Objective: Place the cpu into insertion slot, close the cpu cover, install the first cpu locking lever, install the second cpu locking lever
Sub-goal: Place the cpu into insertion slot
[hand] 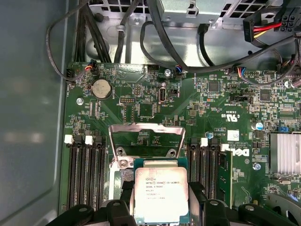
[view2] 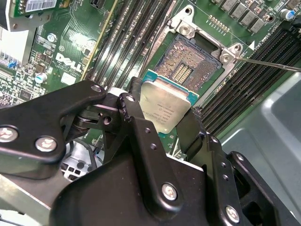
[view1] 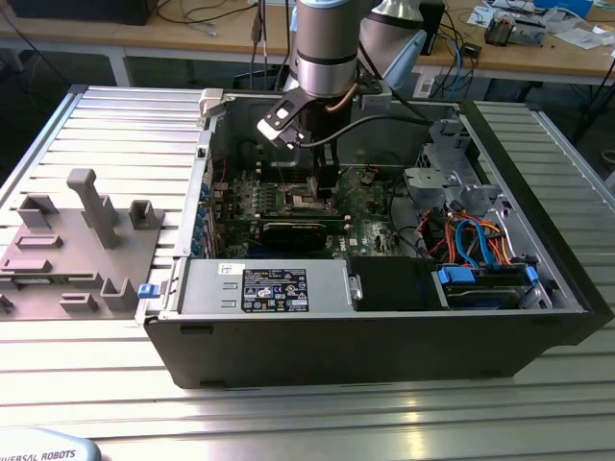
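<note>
The gripper (view2: 162, 113), we see, clamps the cpu (hand: 161, 195) by opposite edges, with the bare insertion slot (view2: 188, 70) just past its fingertips and the cpu cover (hand: 146, 126) raised.

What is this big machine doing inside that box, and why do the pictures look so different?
It is a robot arm reaching into an opened computer case that lies on a metal table. The exterior view comes from a camera that is not on the arm, so it sees the whole scene. Both wrist views come from cameras riding on the arm, so they look closely at the green circuit board. At the arm's end is a pincer. It is shut on the cpu, a small square chip with a shiny top. Right by it is the insertion slot, the square socket for the chip. The cpu cover, a thin metal frame, stands flipped up, so the slot is uncovered.
</note>
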You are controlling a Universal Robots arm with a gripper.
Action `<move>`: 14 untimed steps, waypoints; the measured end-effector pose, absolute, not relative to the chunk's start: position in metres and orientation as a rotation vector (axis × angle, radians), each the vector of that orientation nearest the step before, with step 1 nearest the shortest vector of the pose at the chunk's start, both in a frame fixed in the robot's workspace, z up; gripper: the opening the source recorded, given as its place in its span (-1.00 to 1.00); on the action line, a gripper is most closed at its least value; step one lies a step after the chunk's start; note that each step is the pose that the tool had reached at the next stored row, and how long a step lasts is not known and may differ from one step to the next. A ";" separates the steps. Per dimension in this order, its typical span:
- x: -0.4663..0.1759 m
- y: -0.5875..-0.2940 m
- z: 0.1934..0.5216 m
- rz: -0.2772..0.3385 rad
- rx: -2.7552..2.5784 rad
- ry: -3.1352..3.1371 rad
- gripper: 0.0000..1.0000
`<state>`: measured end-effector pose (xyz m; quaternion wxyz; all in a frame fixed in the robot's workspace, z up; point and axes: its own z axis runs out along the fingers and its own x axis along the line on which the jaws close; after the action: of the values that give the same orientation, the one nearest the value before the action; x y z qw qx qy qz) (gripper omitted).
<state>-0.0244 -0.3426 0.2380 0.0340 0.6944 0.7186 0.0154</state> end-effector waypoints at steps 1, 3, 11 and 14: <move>-0.024 -0.343 0.236 0.047 2.136 2.210 0.08; -0.024 -0.343 0.233 0.047 2.136 2.210 0.08; -0.024 -0.343 0.229 0.047 2.136 2.210 0.08; -0.024 -0.343 0.229 0.048 2.136 2.210 0.08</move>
<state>-0.0244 -0.3426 0.2289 0.0341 0.6945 0.7186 0.0155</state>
